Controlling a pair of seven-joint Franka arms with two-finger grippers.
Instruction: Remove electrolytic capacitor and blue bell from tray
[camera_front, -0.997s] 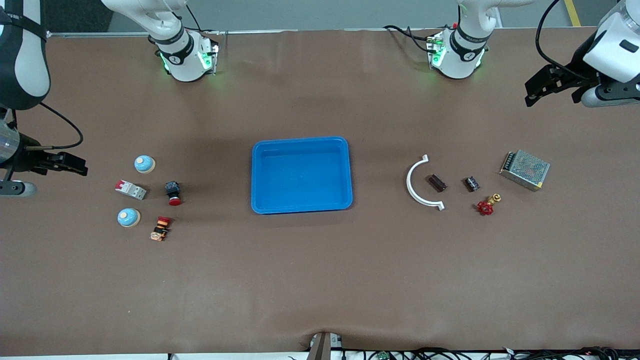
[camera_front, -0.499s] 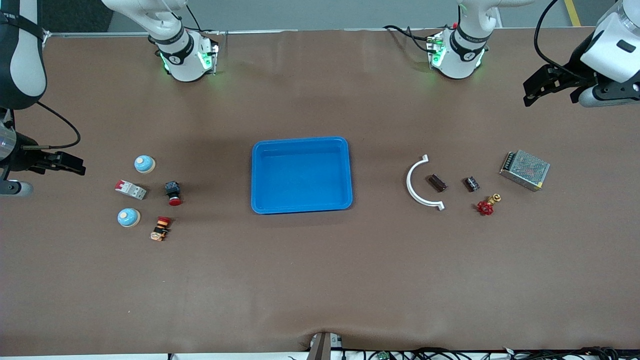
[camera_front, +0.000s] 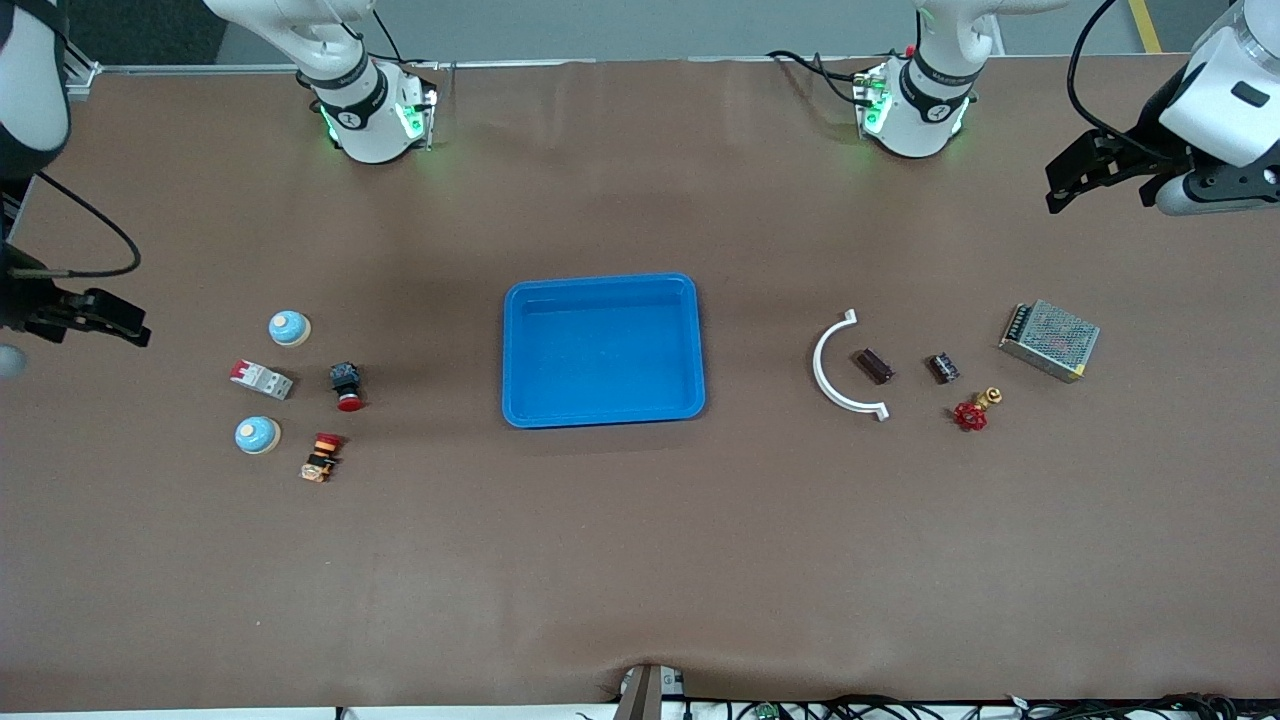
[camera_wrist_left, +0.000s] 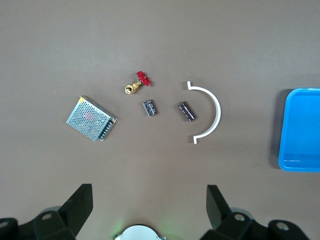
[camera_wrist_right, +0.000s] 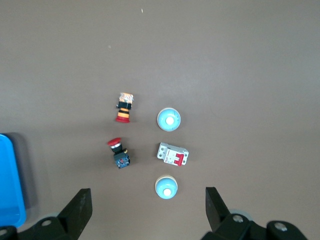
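Observation:
Two blue bells stand toward the right arm's end: one (camera_front: 289, 328) farther from the front camera, one (camera_front: 257, 435) nearer. Both show in the right wrist view (camera_wrist_right: 165, 187) (camera_wrist_right: 169, 119). Two dark capacitors (camera_front: 874, 365) (camera_front: 943, 367) lie toward the left arm's end and show in the left wrist view (camera_wrist_left: 186, 111) (camera_wrist_left: 150, 107). My right gripper (camera_front: 125, 328) (camera_wrist_right: 147, 197) is open and empty, high over the table's end beside the bells. My left gripper (camera_front: 1062, 188) (camera_wrist_left: 149, 195) is open and empty, high over bare table away from the capacitors.
An empty blue tray (camera_front: 600, 350) sits mid-table. By the bells lie a white breaker (camera_front: 262, 380), a red push button (camera_front: 347, 386) and an orange-black switch (camera_front: 322, 457). By the capacitors lie a white arc (camera_front: 835, 365), a red valve (camera_front: 972, 411) and a metal power supply (camera_front: 1050, 340).
My right gripper has drifted outward toward the right arm's end of the table. My left gripper has barely shifted. Nothing on the table has moved.

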